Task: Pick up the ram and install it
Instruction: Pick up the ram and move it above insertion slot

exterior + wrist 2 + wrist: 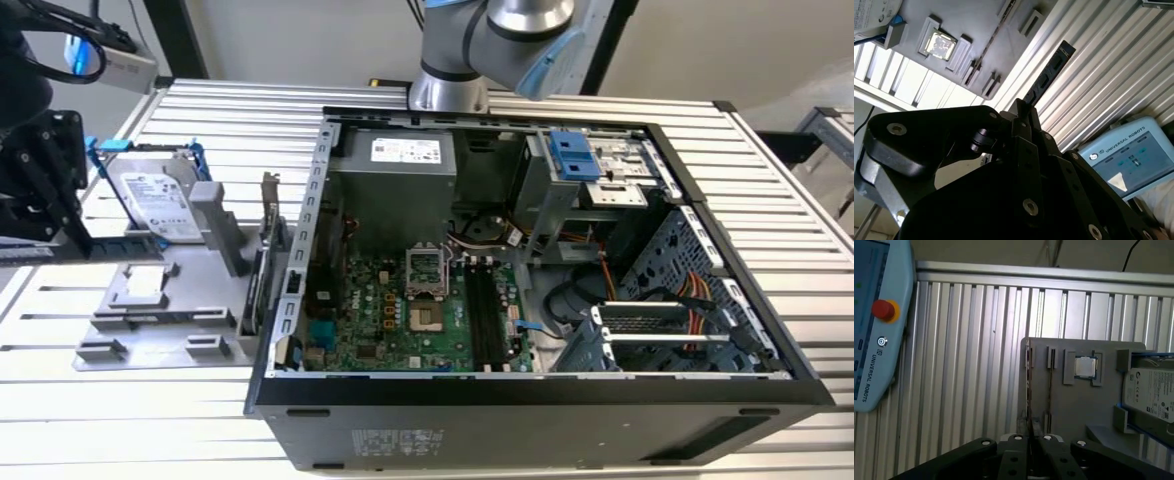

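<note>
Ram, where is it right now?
In the second wrist view the ram is clamped in the gripper. It sticks out over the ribbed table, just beside the grey parts holder.

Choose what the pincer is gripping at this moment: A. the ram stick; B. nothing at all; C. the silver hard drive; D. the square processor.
A: in the second wrist view the ram sticks out from between the closed fingers of the pincer, above the ribbed table.
</note>
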